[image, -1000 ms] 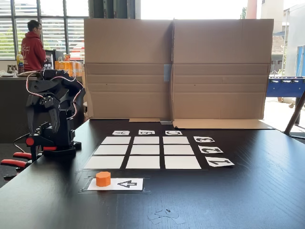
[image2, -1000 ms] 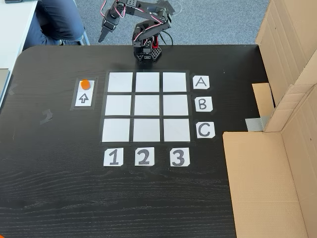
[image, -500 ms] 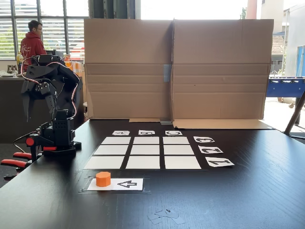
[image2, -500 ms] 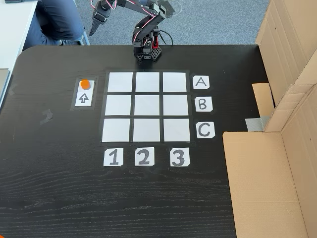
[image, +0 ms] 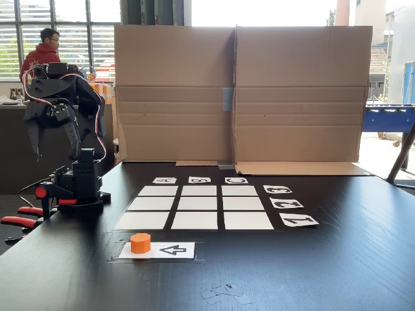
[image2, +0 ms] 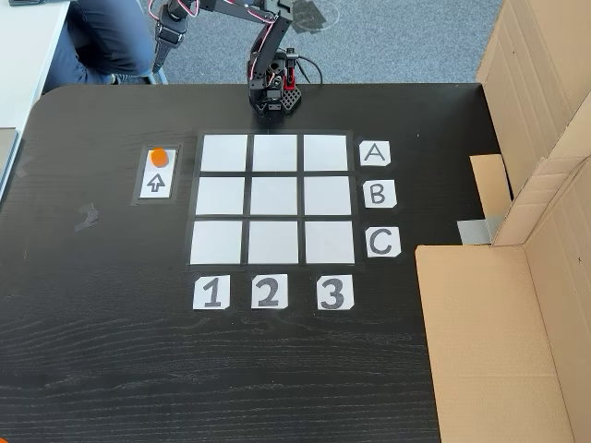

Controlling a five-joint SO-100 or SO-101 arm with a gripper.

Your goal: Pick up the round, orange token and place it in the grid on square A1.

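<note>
One token to fetch: it sits on the white arrow card just left of the grid in the top-down fixed view, untouched. Tool hangs high beyond the table edge, well apart from it, fingers pointing down; they're partly spread. Step in hand is the reach. Swing across until directly above the token, spread the fingers before descending, drop straight, grip across the faceted sides low down so it doesn't pop out. Target A1 is the corner cell nearest the card, so it's a short carry: lift just enough to keep off the paper
</note>
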